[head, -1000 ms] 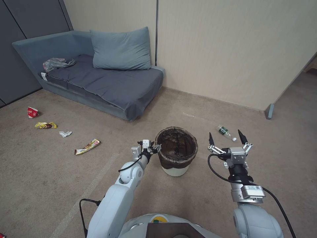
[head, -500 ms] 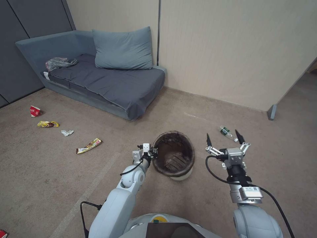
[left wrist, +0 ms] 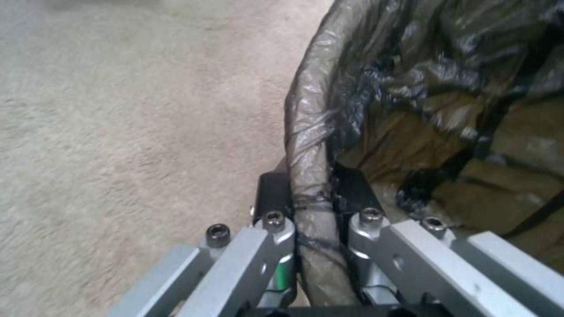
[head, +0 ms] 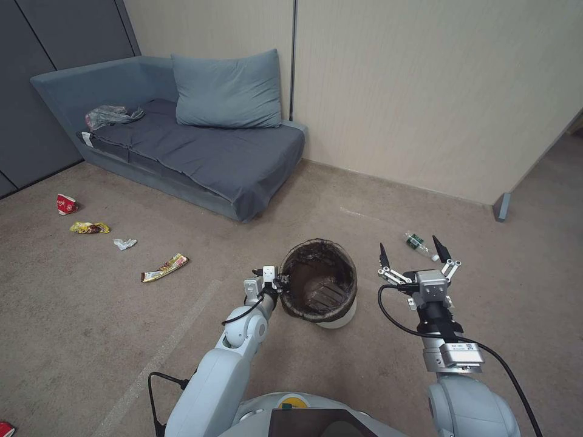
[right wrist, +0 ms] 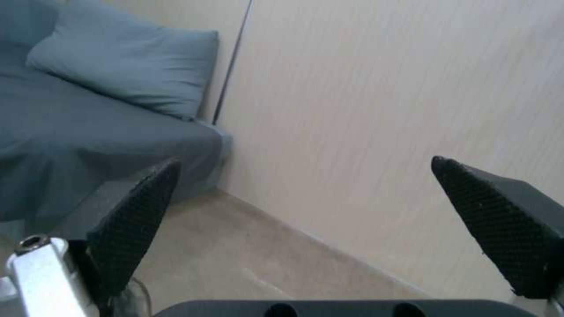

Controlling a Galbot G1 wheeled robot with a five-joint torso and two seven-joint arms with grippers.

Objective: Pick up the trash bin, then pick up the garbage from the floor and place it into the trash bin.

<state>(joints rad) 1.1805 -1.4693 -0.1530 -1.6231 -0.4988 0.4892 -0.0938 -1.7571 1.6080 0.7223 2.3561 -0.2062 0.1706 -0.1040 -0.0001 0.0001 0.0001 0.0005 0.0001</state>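
The trash bin [head: 344, 315], white with a dark bag over its rim, stands tilted on the carpet in front of me, its mouth tipped toward me. My left gripper [head: 281, 282] is shut on the bin's near-left rim; in the left wrist view the bagged rim [left wrist: 308, 145] runs between the left gripper's [left wrist: 314, 196] two black pads. My right gripper [head: 412, 250] hangs open to the right of the bin, its right gripper [right wrist: 304, 163] fingers spread wide with nothing between them. Garbage lies on the floor: a green-labelled bottle [head: 418, 243] just beyond the right gripper, a red cup [head: 65, 204], a yellow wrapper [head: 89, 228], a tissue [head: 124, 244] and another wrapper [head: 164, 267].
A grey-blue sofa [head: 200, 152] with a pillow [head: 228, 90] and a crumpled bag [head: 110, 115] stands at the back left against the wall. A wall corner post [head: 501, 207] sits at the right. A red scrap [head: 5, 429] lies at the near left.
The bin has gone from upright to tilted toward me in my left gripper's hold. The view has shifted slightly. My right gripper has barely moved, still open.
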